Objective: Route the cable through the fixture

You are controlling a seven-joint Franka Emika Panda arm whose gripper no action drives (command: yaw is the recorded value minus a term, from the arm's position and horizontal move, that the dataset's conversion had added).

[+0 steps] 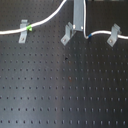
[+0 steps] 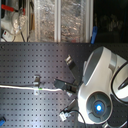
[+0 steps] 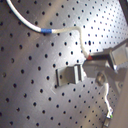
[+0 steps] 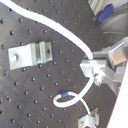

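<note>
On black perforated board [image 1: 60, 95], white cable [image 1: 45, 21]

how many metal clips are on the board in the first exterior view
3: one clip at the first exterior view's left by the green band, one center, one right. More may sit off-frame.

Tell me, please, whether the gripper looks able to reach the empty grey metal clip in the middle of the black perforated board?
Probably yes: the gripper, apparently shut on the thin white cable, hangs right beside that middle clip. Only bare board shows between them, and the cable passes clear.
</note>
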